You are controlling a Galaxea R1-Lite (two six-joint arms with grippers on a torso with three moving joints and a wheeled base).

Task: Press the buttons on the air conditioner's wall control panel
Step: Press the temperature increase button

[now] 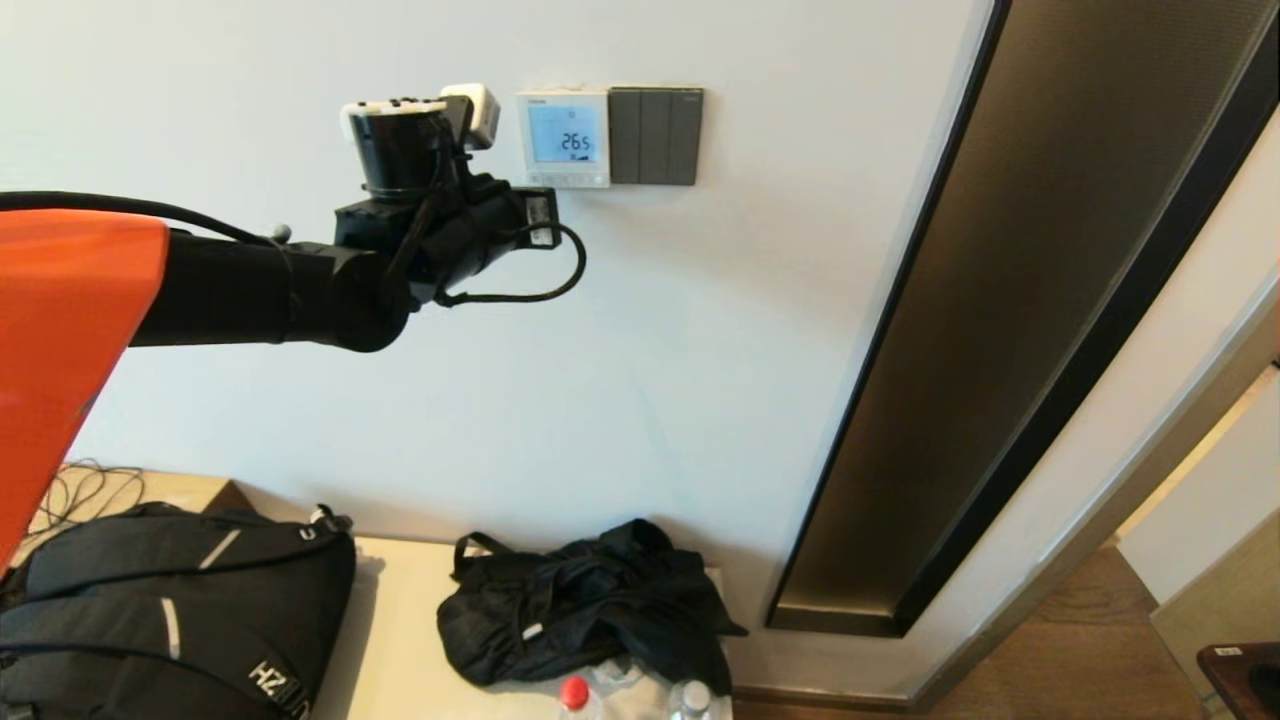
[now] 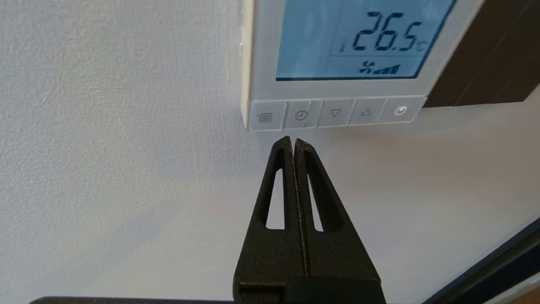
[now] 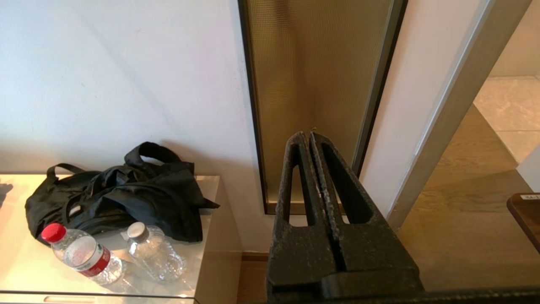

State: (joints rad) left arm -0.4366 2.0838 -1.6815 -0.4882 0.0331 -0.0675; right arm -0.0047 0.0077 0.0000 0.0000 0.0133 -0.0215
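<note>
In the head view, the wall control panel [image 1: 563, 137] was seen at upper centre, the left arm raised just left of it. In the left wrist view, the left claw [image 2: 293, 141] was held pressed together below the buttons [image 2: 333, 114], presumably forming one poking tip. In the right wrist view, the right claw [image 3: 307, 137] was likewise closed, parked at lower centre beside the tabletop [image 3: 25, 261].

Wall control panel [image 1: 563, 138], white, square, mounted flat on wall, upper centre of the head view.
Lit pale-blue LCD reads 26.5 with fan bars; five pale buttons [image 2: 333, 114] in a row along the bottom edge: menu, clock, down, up, power.
</note>
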